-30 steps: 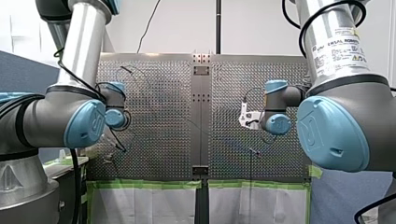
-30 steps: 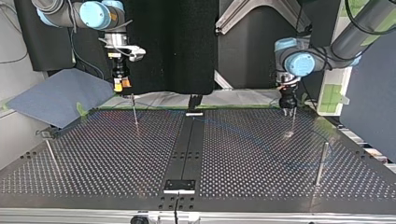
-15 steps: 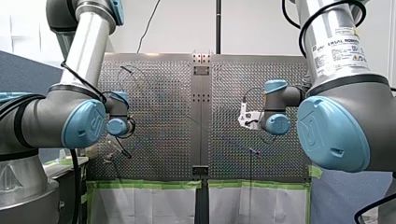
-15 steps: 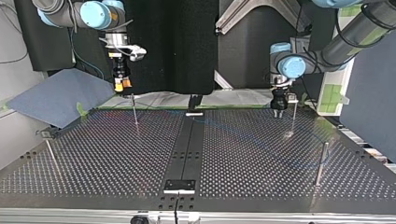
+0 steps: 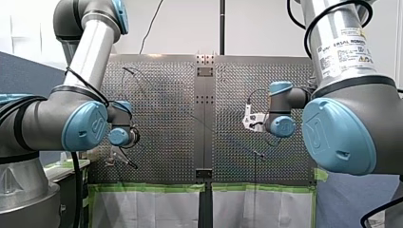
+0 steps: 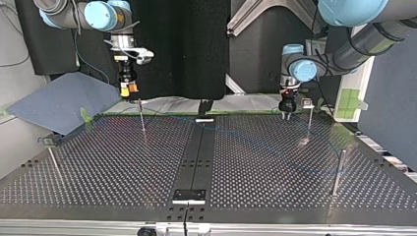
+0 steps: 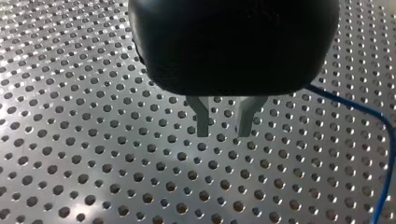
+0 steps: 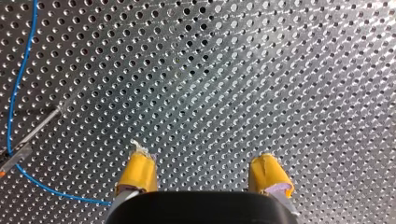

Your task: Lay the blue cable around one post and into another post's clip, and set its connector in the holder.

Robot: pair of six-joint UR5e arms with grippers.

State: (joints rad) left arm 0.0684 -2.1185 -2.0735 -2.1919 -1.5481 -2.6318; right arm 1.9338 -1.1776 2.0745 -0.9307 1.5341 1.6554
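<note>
The blue cable (image 6: 223, 130) lies loose on the perforated table and runs toward the top view's right. My left gripper (image 6: 285, 116) hangs just above the table's far edge, beside a clip-topped post (image 6: 309, 124). In the left wrist view its metal fingers (image 7: 202, 120) stand open and empty, and the cable (image 7: 376, 114) runs off to one side of them. My right gripper (image 6: 127, 89) hovers higher, at the top view's left, above another post (image 6: 141, 118). Its yellow pads (image 8: 138, 170) are apart with nothing between them; the cable (image 8: 18, 88) and a post (image 8: 39, 127) lie off to one side.
Two more posts stand nearer the top view's front, one at the right (image 6: 337, 172) and one at the left (image 6: 52, 162). A dark strip (image 6: 196, 152) runs down the table's middle, with a small black fixture at each end (image 6: 188, 195) (image 6: 204, 119).
My left arm has swung toward the top view's left, past the clip-topped post, and moved down in the front view. My right arm has not moved.
</note>
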